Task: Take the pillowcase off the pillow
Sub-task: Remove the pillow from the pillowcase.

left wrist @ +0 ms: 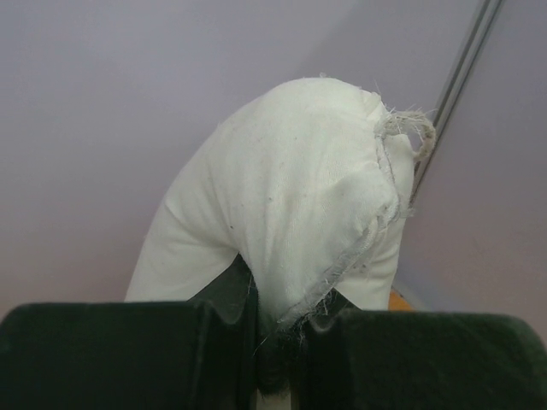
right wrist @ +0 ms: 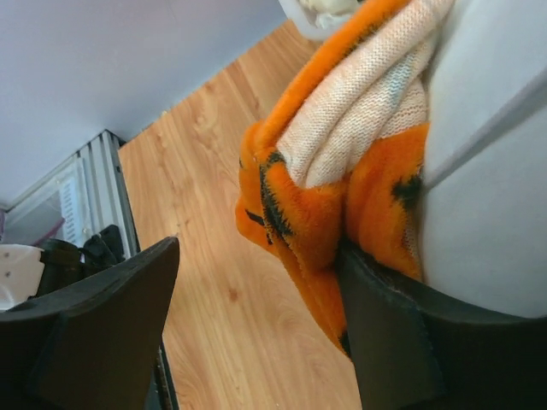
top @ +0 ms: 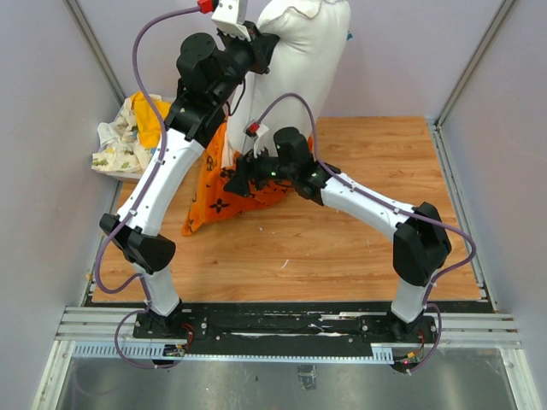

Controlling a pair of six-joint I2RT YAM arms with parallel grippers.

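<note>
The white pillow (top: 301, 60) hangs upright at the back, its lower end still inside the orange pillowcase (top: 224, 195), which is bunched on the wooden table (top: 359, 256). My left gripper (top: 256, 41) is raised high and shut on the pillow's top corner; in the left wrist view the white fabric (left wrist: 299, 196) is pinched in the gripper (left wrist: 278, 320). My right gripper (top: 243, 176) is low beside the pillowcase and open. In the right wrist view the pillowcase (right wrist: 308, 213) rests against the right-hand finger (right wrist: 402, 342), with the pillow (right wrist: 496, 188) behind; the gripper (right wrist: 256, 290) holds nothing.
A heap of a plain yellow-orange cloth (top: 147, 115) and a white printed cloth (top: 115, 149) lies at the table's left edge by the wall. Walls enclose the left, back and right. A metal rail (top: 291, 329) runs along the near edge.
</note>
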